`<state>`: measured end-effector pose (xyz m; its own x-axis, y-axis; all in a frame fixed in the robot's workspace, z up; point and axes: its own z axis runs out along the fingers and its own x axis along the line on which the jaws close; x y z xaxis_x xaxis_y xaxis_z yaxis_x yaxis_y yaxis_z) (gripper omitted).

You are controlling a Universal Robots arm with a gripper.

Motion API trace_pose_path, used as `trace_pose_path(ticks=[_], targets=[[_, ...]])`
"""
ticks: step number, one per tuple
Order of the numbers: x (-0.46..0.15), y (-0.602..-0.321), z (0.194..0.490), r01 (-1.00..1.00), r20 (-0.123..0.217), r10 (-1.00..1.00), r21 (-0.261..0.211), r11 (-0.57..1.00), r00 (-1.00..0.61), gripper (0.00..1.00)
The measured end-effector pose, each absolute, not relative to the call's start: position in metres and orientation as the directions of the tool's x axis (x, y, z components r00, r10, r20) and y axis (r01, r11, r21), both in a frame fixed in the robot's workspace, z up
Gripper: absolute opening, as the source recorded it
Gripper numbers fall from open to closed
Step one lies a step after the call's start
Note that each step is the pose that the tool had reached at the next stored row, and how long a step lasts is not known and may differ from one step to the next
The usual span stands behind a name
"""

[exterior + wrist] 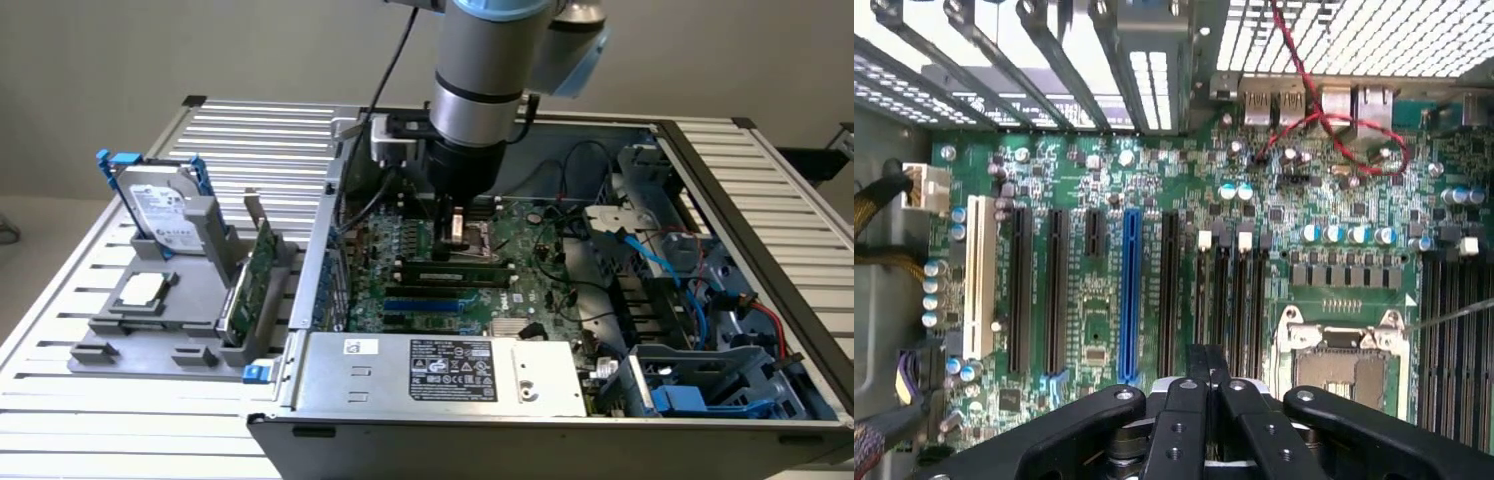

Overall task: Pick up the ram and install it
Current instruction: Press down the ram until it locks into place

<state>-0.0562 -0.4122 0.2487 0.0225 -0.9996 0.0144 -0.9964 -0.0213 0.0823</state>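
- ram (pixel 457 267): dark green stick w/ chips, lying along a slot on the motherboard (pixel 534 275), centre of ext. frame. Looks seated; can't tell if fully in.
- CPU socket (pixel 463 238) sits just above it in that frame.
- gripper (pixel 454 226): hangs over the socket/ram area, tips close to the board. Can't tell if it touches the ram.
- Wrist view: gripper (pixel 1204 360) clenched, fingers (pixel 1186 420) pressed together w/ nothing btwn them. CPU socket (pixel 1344 370) just beside the tips, blue slot (pixel 1131 290) among black slots, red wires (pixel 1334 120) near the rear ports.
- PC case (pixel 534 440) lies open; PSU (pixel 447 370) lower centre of ext. frame.
- Ext. view's left: hard drive (pixel 167 210) w/ blue rails upright in grey holder (pixel 147 330), expansion card (pixel 247 290) upright beside it, both well apart from the ram.
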Motion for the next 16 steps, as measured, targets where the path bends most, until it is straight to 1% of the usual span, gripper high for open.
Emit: trace_pose_path(ticks=[8,16], targets=[[-0.06,-0.412,0.239,-0.997,0.014,-1.0,0.081,-0.021,0.023,0.11],[-0.056,-0.412,0.237,-0.997,0.014,-1.0,0.08,-0.022,0.023,0.11]])
